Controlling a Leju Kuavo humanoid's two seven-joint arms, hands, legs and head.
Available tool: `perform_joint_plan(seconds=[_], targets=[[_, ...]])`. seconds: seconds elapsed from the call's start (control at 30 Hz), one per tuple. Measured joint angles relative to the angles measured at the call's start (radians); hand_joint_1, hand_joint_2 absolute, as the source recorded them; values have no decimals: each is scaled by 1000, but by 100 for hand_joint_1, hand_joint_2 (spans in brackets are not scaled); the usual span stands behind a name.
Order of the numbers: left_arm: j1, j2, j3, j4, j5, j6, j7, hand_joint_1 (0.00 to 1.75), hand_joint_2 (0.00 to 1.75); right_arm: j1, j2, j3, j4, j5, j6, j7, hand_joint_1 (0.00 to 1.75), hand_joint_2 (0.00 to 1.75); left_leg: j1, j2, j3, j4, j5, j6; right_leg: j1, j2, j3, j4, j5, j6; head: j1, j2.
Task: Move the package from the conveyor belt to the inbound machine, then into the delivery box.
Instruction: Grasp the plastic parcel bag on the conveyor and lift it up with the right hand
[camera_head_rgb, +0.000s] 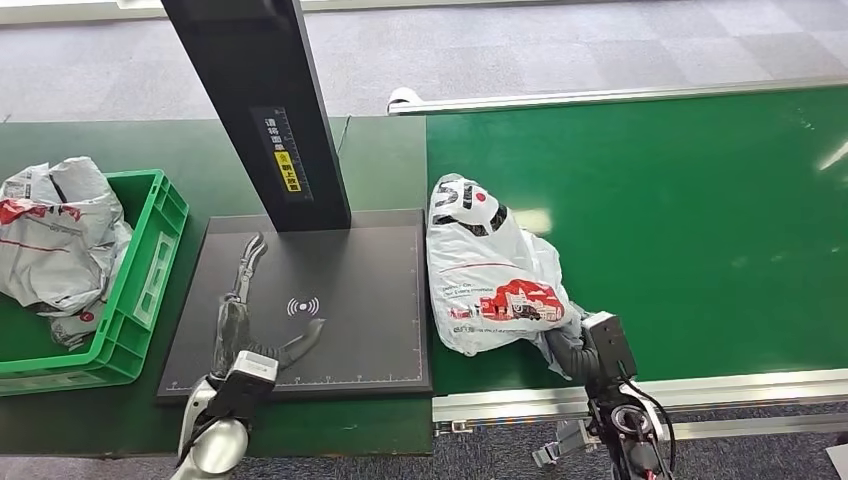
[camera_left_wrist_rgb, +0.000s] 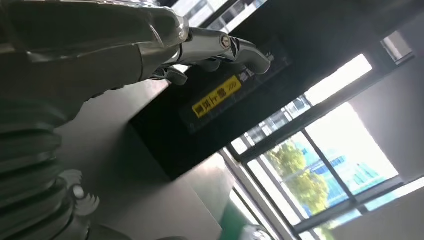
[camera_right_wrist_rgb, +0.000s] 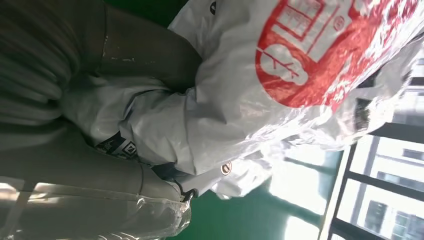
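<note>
Package (camera_head_rgb: 490, 275), a crumpled white plastic mailer bag with red print, lying on the green conveyor belt (camera_head_rgb: 680, 220) at its left end, close to the belt's near edge and just beside the right edge of the inbound machine's flat dark grey scanning plate (camera_head_rgb: 370, 290). Right hand (camera_head_rgb: 572, 345) pressed into the bag's near right corner, grasping the plastic: in the right wrist view, thick grey thumb (camera_right_wrist_rgb: 145, 50) on one side of a bunched fold, another grey finger (camera_right_wrist_rgb: 90, 185) on the other. Bag bottom touching the belt. Left hand (camera_head_rgb: 245, 320) spread flat over the near left part of the scanning plate, fingers apart and stretched toward the black upright post (camera_head_rgb: 265, 100), holding nothing; fingertips (camera_left_wrist_rgb: 250, 55) close to the post's yellow label (camera_head_rgb: 286, 170) in the left wrist view. Green plastic delivery box (camera_head_rgb: 150, 270) on the dark green table at the far left, beside the plate's left edge, with grey-and-white bags (camera_head_rgb: 55, 230) already piled inside and bulging over its rim.
</note>
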Motion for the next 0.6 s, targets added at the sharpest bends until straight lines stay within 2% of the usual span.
perform_joint_plan(seconds=[0.13, 0.23, 0.4, 0.6], targets=[[-1, 33, 48, -26, -152, -8, 31, 0, 175, 67, 2, 86, -224, 15, -4, 43, 175, 175, 0, 1, -1, 0, 0, 0, 1, 0, -1, 0, 0, -1, 0, 0], [-23, 62, 78, -27, -219, -49, 58, 0, 175, 65, -2, 180, -315, 61, -14, 61, 175, 175, 1, 2, 0, -1, 0, -1, 1, 1, -1, 1, 0, -1, 0, 0], [-103, 120, 110, 22, -188, -176, 64, 0, 175, -58, -3, 377, -324, 194, -69, 134, 175, 175, 1, 2, 0, 0, 3, -2, 1, 1, -1, 2, 1, -2, 0, 0], [-175, 156, 142, 89, -153, -214, 58, 0, 175, -209, 11, 557, -257, 247, -95, 176, 175, 175, 1, 2, 0, 0, 4, -3, 1, 1, -1, 2, 2, -2, 1, 0]])
